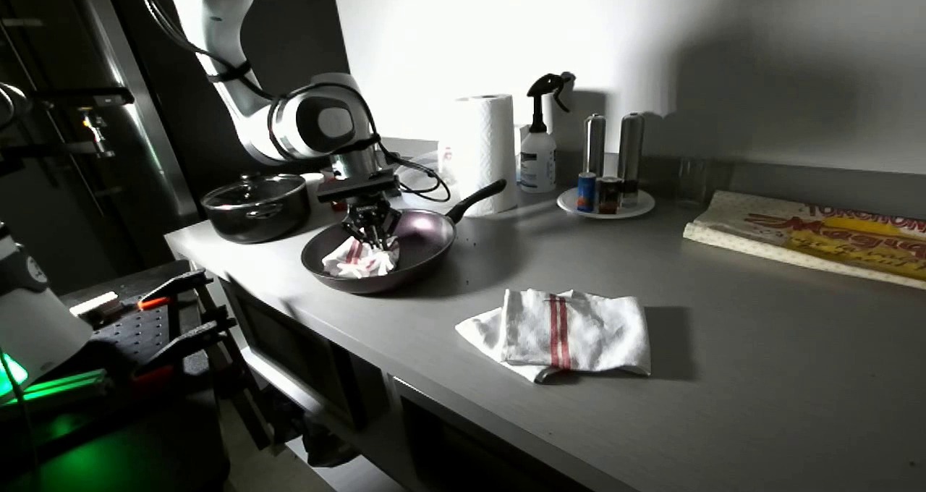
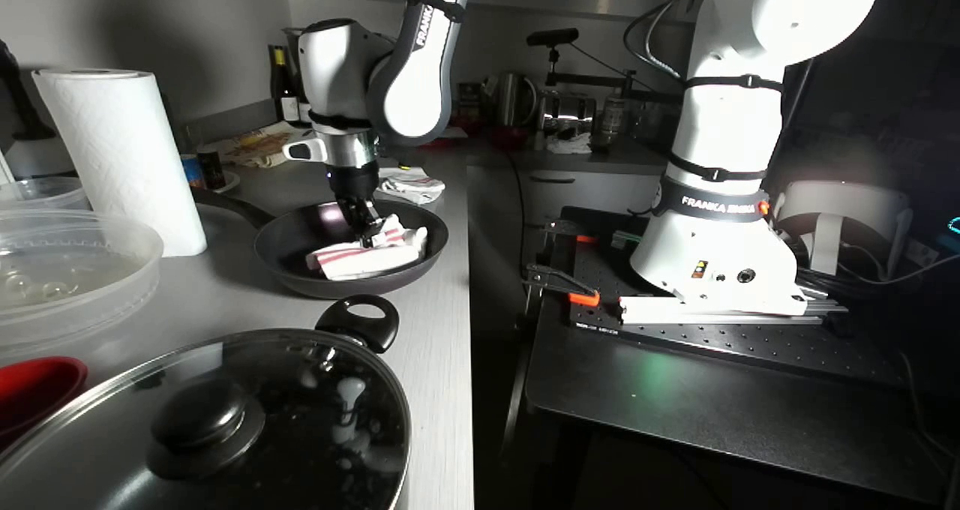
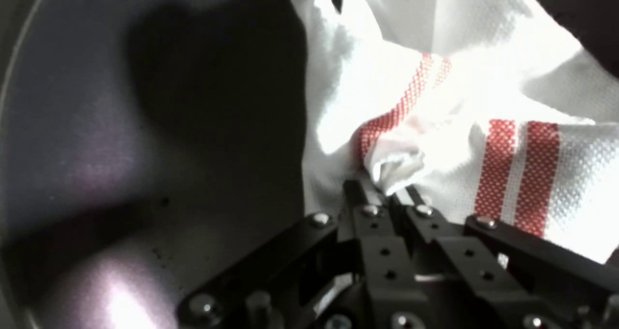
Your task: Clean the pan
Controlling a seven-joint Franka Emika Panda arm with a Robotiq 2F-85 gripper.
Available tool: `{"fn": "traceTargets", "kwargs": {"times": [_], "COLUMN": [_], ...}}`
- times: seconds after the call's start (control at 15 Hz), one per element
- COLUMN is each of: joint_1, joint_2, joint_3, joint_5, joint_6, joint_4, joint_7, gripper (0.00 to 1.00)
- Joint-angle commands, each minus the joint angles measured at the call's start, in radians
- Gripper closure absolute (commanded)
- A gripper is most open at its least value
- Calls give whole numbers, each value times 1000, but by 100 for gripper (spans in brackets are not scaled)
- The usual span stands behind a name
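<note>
The pan (image 1: 427, 235) is a shallow dark frying pan on the counter, its long dark handle (image 1: 477, 200) pointing toward the paper roll. It shows in an exterior view (image 2: 296, 232) and in the wrist view (image 3: 96, 126), with small dark specks on its inside. A white cloth with red stripes (image 1: 346, 260) lies crumpled in the pan, also in an exterior view (image 2: 367, 262) and in the wrist view (image 3: 454, 97). My gripper (image 1: 376, 244) is down inside the pan. In the wrist view its fingertips (image 3: 384, 193) are closed on a pinched fold of this cloth.
A second striped white towel (image 1: 579, 333) lies folded on the counter. A black lidded pot (image 1: 257, 210), a paper roll (image 1: 492, 152), a spray bottle (image 1: 537, 160) and a white plate (image 1: 568, 206) with cans and shakers stand around. A clear plastic tub (image 2: 105, 300) is near the roll.
</note>
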Motion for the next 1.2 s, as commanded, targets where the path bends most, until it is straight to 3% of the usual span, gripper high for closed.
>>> {"fn": "traceTargets", "kwargs": {"times": [0.0,0.67,1.13], "joint_1": [-1,45,24], "joint_2": [-12,-27,27], "joint_3": [48,50,-20], "joint_5": [4,-11,16], "joint_6": [-4,-10,27], "joint_4": [-44,-76,75], "joint_7": [-59,-125,-34], "gripper": [98,98,98]}}
